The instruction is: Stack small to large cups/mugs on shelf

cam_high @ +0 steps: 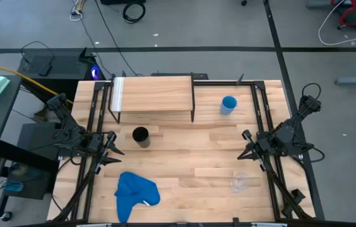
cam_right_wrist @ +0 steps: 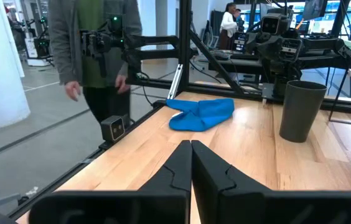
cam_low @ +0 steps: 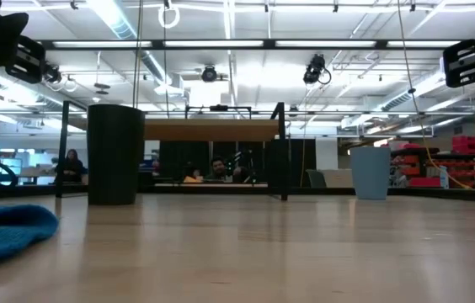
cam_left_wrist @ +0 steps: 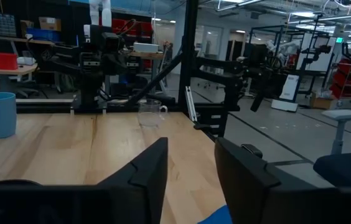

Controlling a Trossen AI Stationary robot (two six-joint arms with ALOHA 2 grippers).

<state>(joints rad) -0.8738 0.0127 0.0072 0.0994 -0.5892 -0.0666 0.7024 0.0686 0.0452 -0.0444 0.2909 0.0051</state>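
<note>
The black cup (cam_high: 141, 136) stands upright on the table in front of the shelf (cam_high: 153, 94); it also shows in the low view (cam_low: 115, 154) and the right wrist view (cam_right_wrist: 300, 112). The light-blue cup (cam_high: 229, 104) stands to the right of the shelf. The clear cup (cam_high: 240, 183) stands near the table's front right and shows in the left wrist view (cam_left_wrist: 150, 113). My left gripper (cam_high: 116, 151) waits at the table's left side, open and empty. My right gripper (cam_high: 243, 151) waits at the right side, shut and empty.
A blue cloth (cam_high: 135, 192) lies crumpled near the front left edge. The shelf stands on thin black legs at the table's far side. A person (cam_right_wrist: 94, 50) stands beyond the table's near edge in the right wrist view.
</note>
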